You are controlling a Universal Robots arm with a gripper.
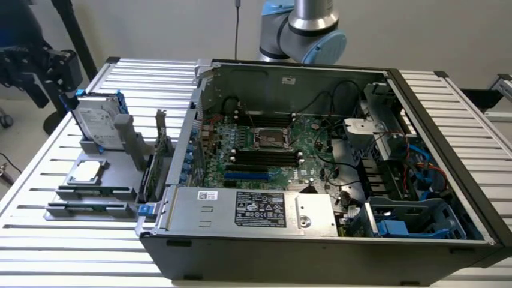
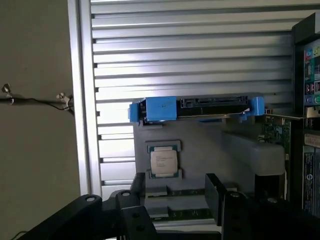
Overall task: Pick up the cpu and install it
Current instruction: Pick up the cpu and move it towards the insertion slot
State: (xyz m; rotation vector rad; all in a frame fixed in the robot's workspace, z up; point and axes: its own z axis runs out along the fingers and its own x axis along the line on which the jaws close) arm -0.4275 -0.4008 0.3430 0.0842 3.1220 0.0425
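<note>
Ribbed aluminium slats form the table [image 1: 80, 258], with a pale wall behind and plain floor past its edge in the wrist view. An open computer case [image 1: 320, 255] lies on it, its motherboard socket [image 1: 270, 139] bare. At the exterior view's left, a grey holder [image 1: 120, 180] carries the cpu [image 1: 86, 172] [image 2: 163, 162], flat in its recess, just in front of an upright hard drive [image 1: 98, 123] in blue rails. The gripper [image 2: 175, 182] hangs over the holder near the cpu, fingers [image 2: 215, 192] spread wide, gripping nothing. The arm [image 1: 312, 27] is cut off at the frame's top; the cpu's print is too small to read.
</note>
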